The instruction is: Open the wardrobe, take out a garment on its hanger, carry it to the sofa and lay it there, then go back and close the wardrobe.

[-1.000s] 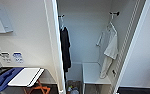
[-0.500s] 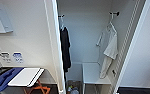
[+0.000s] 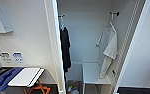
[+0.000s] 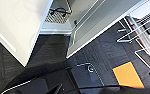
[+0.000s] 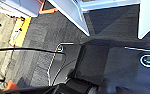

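Inside wardrobe (image 3: 91,75): two hung shirts.

Dark grey carpet floor (image 5: 53,30) seen from above, with the lower edge of a white wardrobe door (image 5: 71,12), a yellow floor marking (image 5: 19,32) and the robot's dark base (image 5: 111,65).

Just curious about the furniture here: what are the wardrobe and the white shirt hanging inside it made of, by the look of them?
The wardrobe looks like white painted or laminated board: flat, smooth, matt panels with straight edges. Which of the two cannot be told. The white shirt seems to be thin woven cloth, perhaps cotton: it hangs limp in soft folds from its hanger, which looks like thin white plastic or coated wire.
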Motion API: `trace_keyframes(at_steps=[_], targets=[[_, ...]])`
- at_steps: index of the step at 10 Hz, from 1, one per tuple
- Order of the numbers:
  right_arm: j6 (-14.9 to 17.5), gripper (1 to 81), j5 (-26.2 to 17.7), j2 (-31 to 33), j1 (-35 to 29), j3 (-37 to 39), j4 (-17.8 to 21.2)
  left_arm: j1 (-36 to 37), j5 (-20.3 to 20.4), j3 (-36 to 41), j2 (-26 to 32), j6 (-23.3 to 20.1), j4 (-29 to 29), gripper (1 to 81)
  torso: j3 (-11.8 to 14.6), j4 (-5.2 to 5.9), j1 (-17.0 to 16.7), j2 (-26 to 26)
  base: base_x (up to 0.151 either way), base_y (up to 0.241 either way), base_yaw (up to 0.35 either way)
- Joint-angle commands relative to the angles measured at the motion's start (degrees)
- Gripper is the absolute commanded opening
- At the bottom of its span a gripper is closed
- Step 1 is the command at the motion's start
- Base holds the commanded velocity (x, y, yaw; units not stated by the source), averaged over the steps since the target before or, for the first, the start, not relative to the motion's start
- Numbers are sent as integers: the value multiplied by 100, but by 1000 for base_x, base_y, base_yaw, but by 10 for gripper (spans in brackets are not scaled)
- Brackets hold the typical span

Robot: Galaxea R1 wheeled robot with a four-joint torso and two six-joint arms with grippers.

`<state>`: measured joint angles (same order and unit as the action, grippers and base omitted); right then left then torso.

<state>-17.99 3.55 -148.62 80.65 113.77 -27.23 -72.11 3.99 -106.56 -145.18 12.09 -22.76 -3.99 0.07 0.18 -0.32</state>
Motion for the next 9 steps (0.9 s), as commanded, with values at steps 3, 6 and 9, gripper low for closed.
trace_keyframes(at_steps=[3, 6, 9], targets=[[-178, 811, -91, -329, -115, 495, 358, 386, 261, -1087, -811, 364, -9, 811, 0, 0, 0, 0, 0, 0, 0], [-187, 811, -125, -669, -115, 1133, 421, 421, 269, -1799, -1251, 478, -9, 811, 0, 0, -2, 0, 0, 0, 0], [-178, 811, -161, -1075, -44, 1829, 359, 465, 278, -2080, -1418, 689, -9, 811, 0, 0, -2, -2, 0, 0, 0]])
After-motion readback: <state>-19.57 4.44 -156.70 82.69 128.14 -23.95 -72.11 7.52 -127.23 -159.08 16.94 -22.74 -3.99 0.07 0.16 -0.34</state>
